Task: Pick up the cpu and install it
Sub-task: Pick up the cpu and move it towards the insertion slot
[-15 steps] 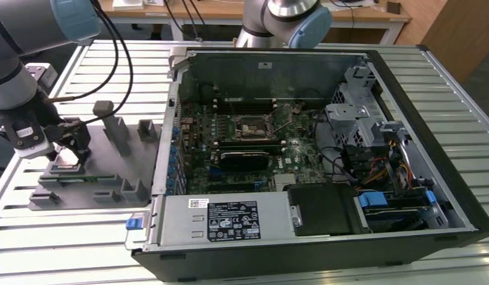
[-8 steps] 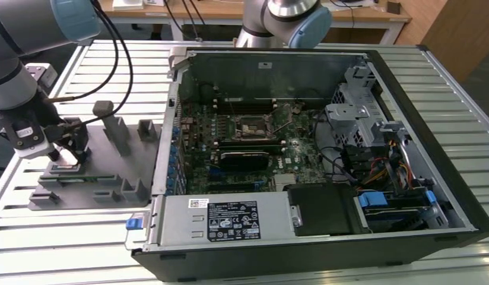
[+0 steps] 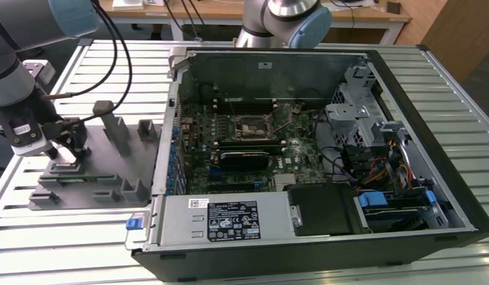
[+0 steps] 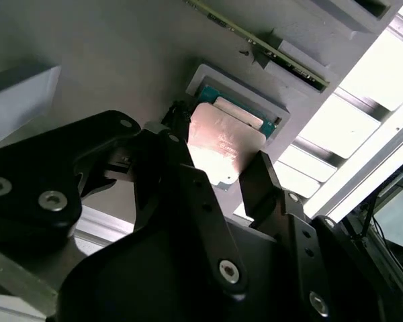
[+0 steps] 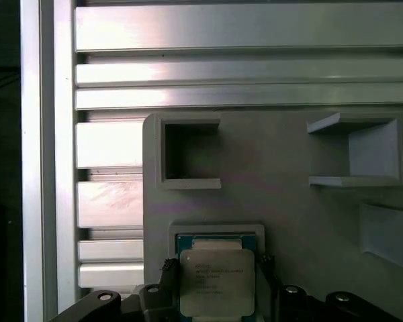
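Exterior view's left: gripper (image 3: 64,153) is low over the grey tray (image 3: 102,191), straddling the cpu (image 5: 217,282) at its square nest near the tray edge. Can't tell if it's clamped on the chip or just around it. Exterior view's right: open pc case (image 3: 308,261) w/ socket (image 3: 256,127), well apart. Risk: an off-centre hold could tilt the chip, so it snags the nest wall or slips out.

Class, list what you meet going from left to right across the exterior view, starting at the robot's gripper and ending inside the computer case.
gripper holding the cpu → tall upright block of the grey tray → black socket frame → metal drive cage
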Motion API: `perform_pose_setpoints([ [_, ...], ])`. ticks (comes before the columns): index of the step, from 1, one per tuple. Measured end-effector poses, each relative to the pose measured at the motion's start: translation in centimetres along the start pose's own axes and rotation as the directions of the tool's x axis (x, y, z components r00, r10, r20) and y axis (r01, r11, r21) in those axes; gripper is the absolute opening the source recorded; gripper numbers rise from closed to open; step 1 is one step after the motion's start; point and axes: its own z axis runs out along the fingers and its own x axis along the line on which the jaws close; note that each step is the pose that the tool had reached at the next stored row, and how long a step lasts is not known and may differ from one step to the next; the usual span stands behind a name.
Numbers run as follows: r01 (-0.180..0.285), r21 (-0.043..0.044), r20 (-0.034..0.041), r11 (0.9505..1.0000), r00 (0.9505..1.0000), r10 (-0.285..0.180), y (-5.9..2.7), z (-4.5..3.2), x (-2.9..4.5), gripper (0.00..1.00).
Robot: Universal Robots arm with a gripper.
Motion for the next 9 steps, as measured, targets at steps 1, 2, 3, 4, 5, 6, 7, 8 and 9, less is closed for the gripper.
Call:
perform_pose_setpoints([
  [1, 0.0, -0.0001, 0.0, 1.0, 1.0, 0.0, 0.0, -0.13, 0.0, 0.54],
  [2, 0.0, -0.0002, 0.0, 1.0, 1.0, 0.0, 0.01, -0.28, 0.0, 0.54],
  [3, 0.0, -0.0003, -0.0001, 1.0, 1.0, 0.0, 0.01, -0.46, -0.01, 0.54],
  [4, 0.0, -0.0006, 0.0, 1.0, 1.0, 0.0, 0.02, -0.61, -0.01, 0.54],
  [5, 0.0, -0.0007, 0.0, 1.0, 1.0, 0.0, 0.02, -0.78, -0.01, 0.54],
  [6, 0.0, -0.0009, 0.0001, 1.0, 1.0, 0.0, 0.03, -0.96, -0.01, 0.54],
  [7, 0.0, -0.0008, 0.0, 1.0, 1.0, 0.0, 0.03, -1.17, -0.02, 0.54],
  [8, 0.0, -0.0008, -0.0001, 1.0, 1.0, 0.0, 0.04, -1.37, -0.02, 0.54],
  [9, 0.0, -0.0009, -0.0001, 1.0, 1.0, 0.0, 0.05, -1.55, -0.02, 0.54],
])
